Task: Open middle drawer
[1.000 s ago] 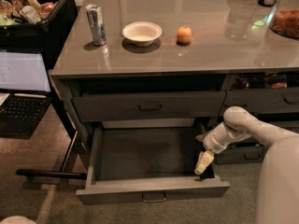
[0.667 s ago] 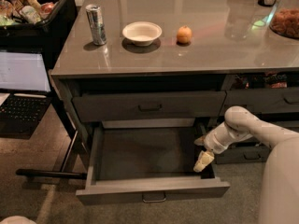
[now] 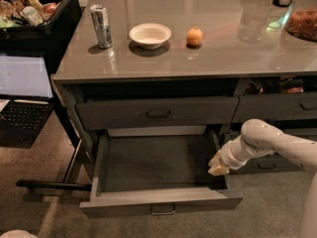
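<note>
The middle drawer (image 3: 161,200) is a wide dark grey drawer, pulled far out of the cabinet. Its plain grey box interior (image 3: 153,162) is empty, and a small bail handle (image 3: 162,210) sits at the centre of its front. My gripper (image 3: 218,165), with pale fingertips, hangs at the end of the white arm (image 3: 262,140). It is just inside the drawer's right side wall, about midway along it, and away from the handle.
Above the open drawer is a shut drawer (image 3: 158,112) with a handle. More drawers (image 3: 275,108) are on the right. The countertop holds a can (image 3: 101,26), a white bowl (image 3: 149,34) and an orange (image 3: 194,36). A laptop (image 3: 22,93) and a dark bin (image 3: 34,9) stand to the left.
My gripper has risen slightly along the drawer's right wall. The drawer stays pulled out as before.
</note>
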`<state>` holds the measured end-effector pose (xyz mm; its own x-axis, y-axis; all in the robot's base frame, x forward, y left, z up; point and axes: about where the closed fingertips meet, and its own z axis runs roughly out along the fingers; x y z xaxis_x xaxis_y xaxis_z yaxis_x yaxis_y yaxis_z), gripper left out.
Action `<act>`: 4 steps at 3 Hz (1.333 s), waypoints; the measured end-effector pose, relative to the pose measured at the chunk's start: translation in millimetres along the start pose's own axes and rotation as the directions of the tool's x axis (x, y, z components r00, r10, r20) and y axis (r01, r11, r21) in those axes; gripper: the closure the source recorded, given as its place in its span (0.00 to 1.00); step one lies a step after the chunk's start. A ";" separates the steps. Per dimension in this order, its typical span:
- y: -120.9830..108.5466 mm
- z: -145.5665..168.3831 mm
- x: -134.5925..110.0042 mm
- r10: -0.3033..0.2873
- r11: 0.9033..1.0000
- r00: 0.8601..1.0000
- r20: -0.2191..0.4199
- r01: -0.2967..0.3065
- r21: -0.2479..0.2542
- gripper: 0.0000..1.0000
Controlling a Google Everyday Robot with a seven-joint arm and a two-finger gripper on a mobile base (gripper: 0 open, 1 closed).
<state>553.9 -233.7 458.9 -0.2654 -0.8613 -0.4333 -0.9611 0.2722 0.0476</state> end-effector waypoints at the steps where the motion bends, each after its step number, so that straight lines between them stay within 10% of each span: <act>1: 21.1 0.7 15.8 0.003 1.000 0.998 -0.056 -0.001 0.026 0.89; 2: 43.7 6.6 31.8 -0.003 1.000 0.995 -0.102 0.003 0.003 1.00; 4: 61.9 11.6 46.3 0.000 0.999 0.991 -0.137 -0.005 -0.041 0.59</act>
<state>483.0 -251.8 431.3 -0.2731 -0.9120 -0.3060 -0.9620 0.2591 0.0865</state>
